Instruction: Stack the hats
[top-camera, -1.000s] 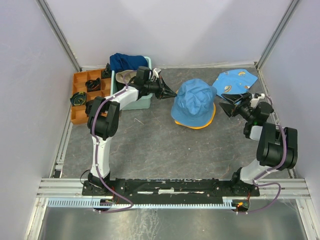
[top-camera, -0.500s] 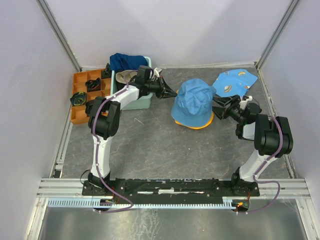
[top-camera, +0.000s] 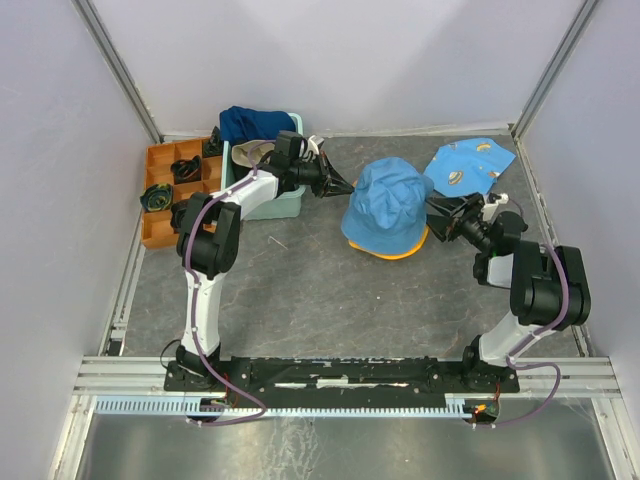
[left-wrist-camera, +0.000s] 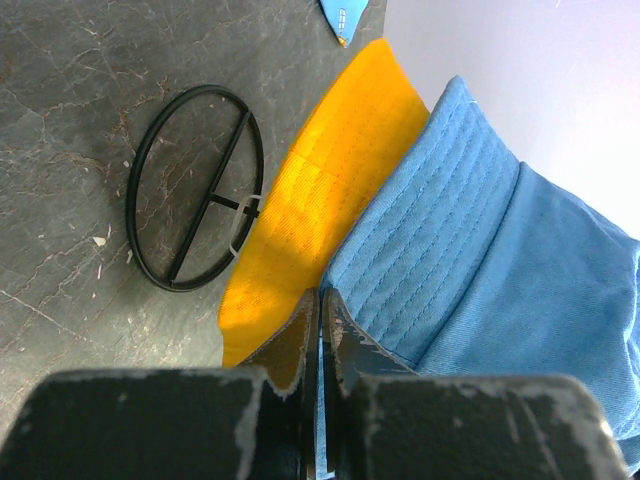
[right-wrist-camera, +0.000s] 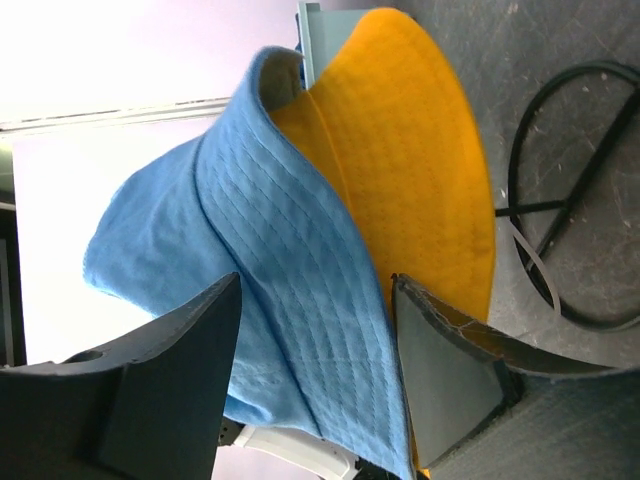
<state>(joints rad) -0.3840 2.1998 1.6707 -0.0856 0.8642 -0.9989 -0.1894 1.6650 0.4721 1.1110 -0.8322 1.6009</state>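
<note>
Robot lab cell: aluminium frame (top-camera: 120, 75), plain white walls (top-camera: 330, 60).

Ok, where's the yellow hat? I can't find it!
Look in the middle of the grey table for the big light blue hat. The yellow hat lies right under it, with just its brim peeking out at the near edge. Its neighbours, that hat and the printed cloth, are blue; only this brim is yellow.

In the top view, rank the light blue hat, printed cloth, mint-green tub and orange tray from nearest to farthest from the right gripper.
From the right gripper:
1. Light blue hat, directly to its left, brim between the open jaws.
2. Printed cloth, just behind it, at the back right.
3. Mint-green tub, across the table, back left.
4. Orange tray, at the far left edge.
</note>
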